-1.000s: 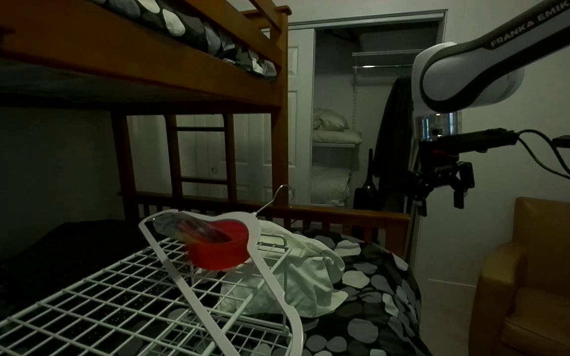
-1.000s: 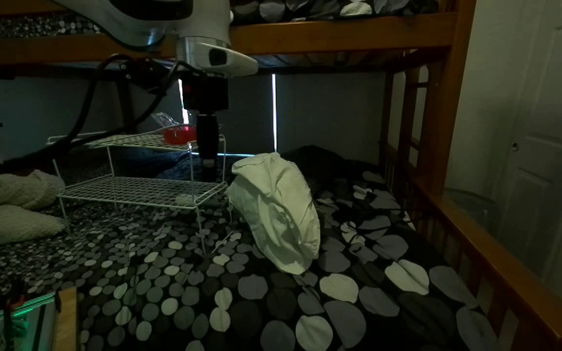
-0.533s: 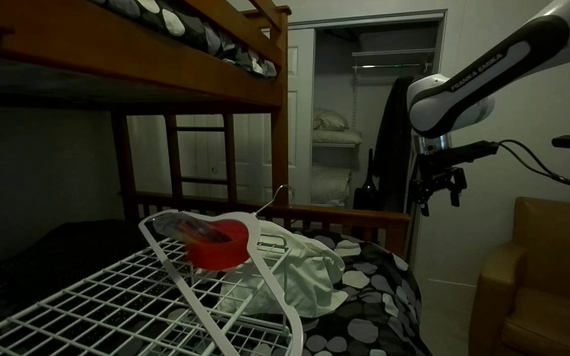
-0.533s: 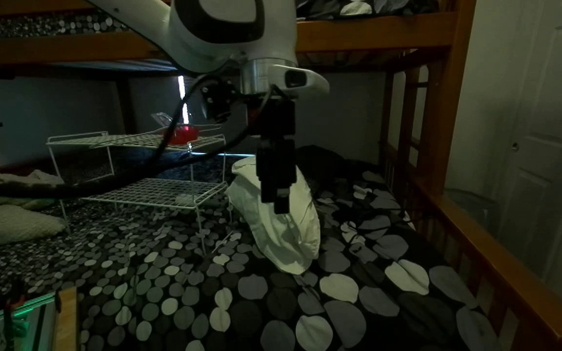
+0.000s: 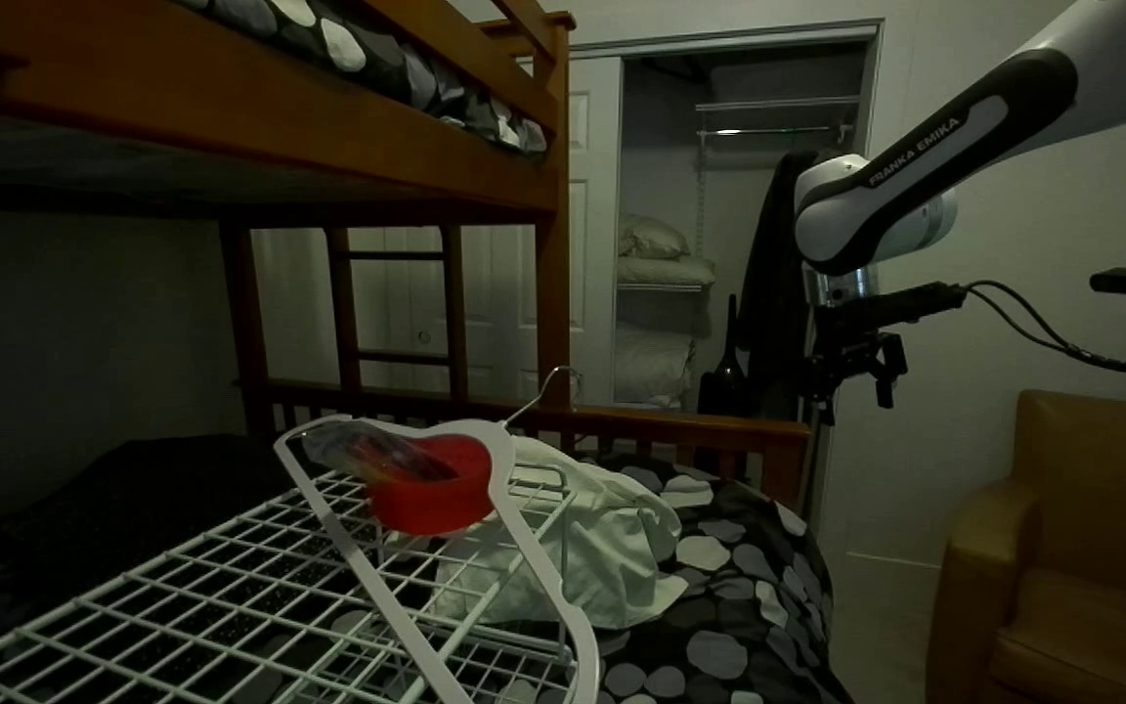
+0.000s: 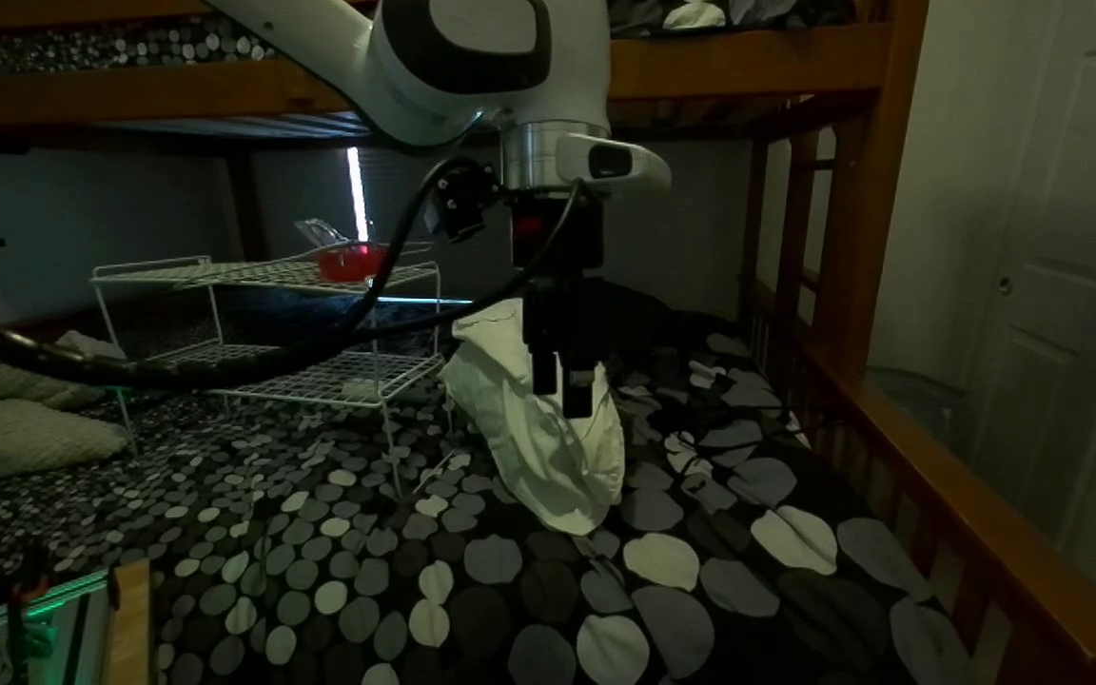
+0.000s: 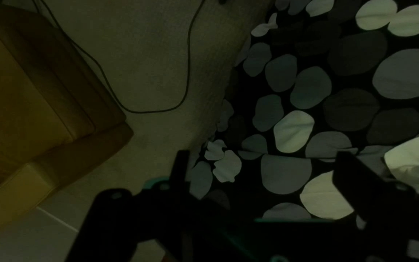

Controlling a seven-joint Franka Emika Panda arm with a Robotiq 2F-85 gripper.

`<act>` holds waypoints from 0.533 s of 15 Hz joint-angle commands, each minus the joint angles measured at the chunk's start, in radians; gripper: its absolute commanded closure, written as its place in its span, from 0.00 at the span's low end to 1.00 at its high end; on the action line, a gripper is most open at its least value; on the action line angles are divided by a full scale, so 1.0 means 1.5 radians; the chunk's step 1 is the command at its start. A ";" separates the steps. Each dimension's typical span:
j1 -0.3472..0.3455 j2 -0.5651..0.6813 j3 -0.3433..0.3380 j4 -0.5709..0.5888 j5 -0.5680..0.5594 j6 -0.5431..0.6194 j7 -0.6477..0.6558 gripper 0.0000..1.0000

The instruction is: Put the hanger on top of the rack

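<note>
While the hand (image 7: 264, 155) hangs above the dotted bedspread (image 7: 286, 173), jaws spread wide, nothing held, it's prob a free reach. Behind it, pale cloth (image 6: 538, 466): stay high, don't snag it. Farther, a thin dark line (image 6: 781, 411) on the bedspread, poss a hanger, too dim to ID. And the rack (image 6: 253, 276): pale hanger (image 5: 501, 458) on top, tilted, over or against a red thing (image 5: 431, 494), can't tell which. If that's the one meant, job's abt done: back off w/o a bump. If it's the dark line, come straight down, jaws across it, lift level, lower flat.

Wrist view gets the floor cable (image 7: 155, 112) but no rack, no hanger. Wire hook (image 5: 529, 402) on the pale hanger shows plainly in an exterior view only; the rack's lower shelf (image 6: 310, 382), clearest in an exterior view. Farthest, closet (image 5: 661, 147): likewise in an exterior view only.
</note>
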 commanded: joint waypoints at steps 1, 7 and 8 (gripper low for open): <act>0.009 -0.001 -0.008 0.001 -0.001 -0.002 0.001 0.00; -0.004 0.100 -0.014 0.070 -0.113 0.105 -0.001 0.00; -0.005 0.146 -0.019 0.111 -0.144 0.126 -0.019 0.00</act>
